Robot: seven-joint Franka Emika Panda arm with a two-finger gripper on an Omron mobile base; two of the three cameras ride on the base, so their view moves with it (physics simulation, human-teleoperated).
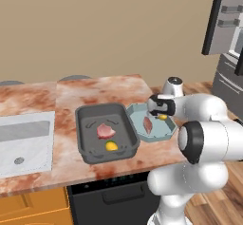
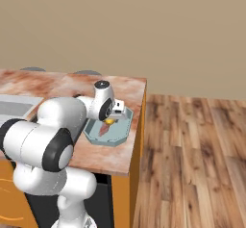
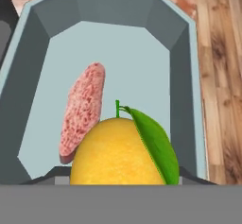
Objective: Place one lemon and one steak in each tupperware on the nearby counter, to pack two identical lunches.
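The pale teal octagonal tupperware (image 1: 139, 110) holds the elongated steak (image 1: 147, 124). My gripper (image 1: 162, 114) hangs low over its right side, shut on a lemon (image 1: 163, 117). In the hand view this lemon (image 3: 113, 153) with its green leaf sits very close, covering my fingertips, beside the steak (image 3: 82, 112) and inside the teal walls (image 3: 182, 76). From the right, the lemon (image 2: 110, 121) shows under my hand, above the teal tupperware (image 2: 113, 136). The dark grey tupperware (image 1: 83, 138) to the left holds the rounder steak (image 1: 106, 131) and the other lemon (image 1: 111, 146).
Both containers stand on the marbled counter (image 1: 104, 89), near its right end. A white-grey sink (image 1: 26, 143) lies at the left. A steel fridge (image 1: 228, 39) stands at the far right. Past the counter's end lies wooden floor (image 2: 192, 150).
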